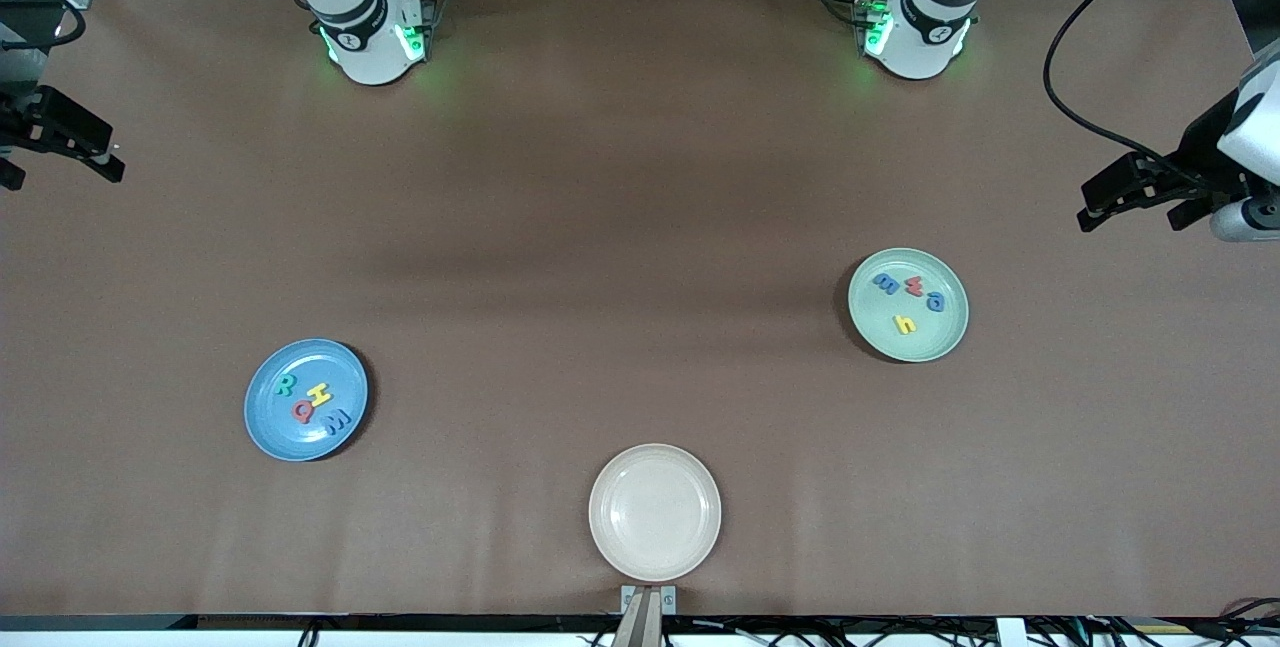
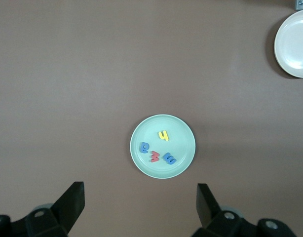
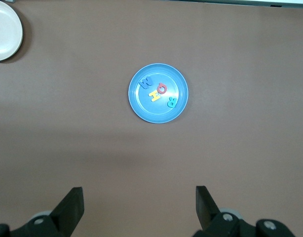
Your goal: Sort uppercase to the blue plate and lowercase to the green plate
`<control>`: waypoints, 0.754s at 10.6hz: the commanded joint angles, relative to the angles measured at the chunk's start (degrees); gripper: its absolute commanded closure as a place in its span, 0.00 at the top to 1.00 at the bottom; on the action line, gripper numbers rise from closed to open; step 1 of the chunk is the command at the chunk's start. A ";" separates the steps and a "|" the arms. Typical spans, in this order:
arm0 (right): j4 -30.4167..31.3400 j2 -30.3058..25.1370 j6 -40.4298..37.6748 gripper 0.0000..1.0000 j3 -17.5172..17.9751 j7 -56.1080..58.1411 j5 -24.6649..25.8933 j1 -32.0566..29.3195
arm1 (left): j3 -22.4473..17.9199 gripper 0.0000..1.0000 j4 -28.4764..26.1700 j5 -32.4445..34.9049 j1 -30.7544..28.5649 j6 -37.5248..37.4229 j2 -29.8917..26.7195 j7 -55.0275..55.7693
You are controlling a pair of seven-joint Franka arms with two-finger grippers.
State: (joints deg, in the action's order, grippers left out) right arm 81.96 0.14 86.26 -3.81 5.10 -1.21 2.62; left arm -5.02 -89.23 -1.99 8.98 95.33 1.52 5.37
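Note:
The blue plate (image 1: 300, 359) (image 3: 156, 112) lies toward the right arm's end of the table and holds the uppercase letters: teal R (image 1: 285, 386), yellow H (image 1: 319, 393), red Q (image 1: 302, 412), blue M (image 1: 336, 419). The green plate (image 1: 932, 337) (image 2: 177, 132) lies toward the left arm's end and holds the lowercase letters: blue m (image 1: 885, 282), red w (image 1: 913, 286), a blue a-like letter (image 1: 935, 302), yellow h (image 1: 905, 324). My left gripper (image 1: 1130, 217) (image 2: 140, 190) hangs open and empty high over the table's left-arm end. My right gripper (image 1: 62, 170) (image 3: 138, 190) hangs open and empty over the right-arm end.
A beige plate (image 1: 655, 512) (image 2: 294, 44) (image 3: 3, 34) with nothing in it sits near the table's edge closest to the front camera, midway between the two ends. A small metal bracket (image 1: 648, 599) stands at that edge just below it. Brown table covering (image 1: 620, 277) spreads between the plates.

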 commanded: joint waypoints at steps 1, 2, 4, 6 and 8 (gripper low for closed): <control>-1.01 0.04 -1.00 1.00 0.12 0.09 -0.99 -0.51 | -0.43 1.00 -1.83 0.94 0.51 -0.32 -1.96 -0.18; -1.01 0.04 -1.00 1.00 0.12 0.09 -0.99 -0.51 | -0.43 1.00 -1.91 0.94 0.33 -0.24 -2.05 -0.27; -1.01 0.04 -1.09 1.00 0.12 0.00 -0.99 -0.51 | -0.43 1.00 -1.91 0.94 0.16 -0.24 -1.96 -0.27; -1.01 0.04 -1.53 1.00 0.12 -0.17 -0.99 -0.51 | -0.43 1.00 -2.09 0.94 0.07 -0.24 -2.05 -0.27; -1.01 0.04 -1.71 1.00 0.12 -0.17 -0.99 -0.51 | -0.43 1.00 -3.49 0.94 0.16 0.03 -3.09 -0.27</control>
State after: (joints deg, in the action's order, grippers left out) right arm 81.95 0.14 85.80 -3.82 5.10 -1.23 2.62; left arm -5.24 -90.34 -1.98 8.87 95.33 0.76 5.37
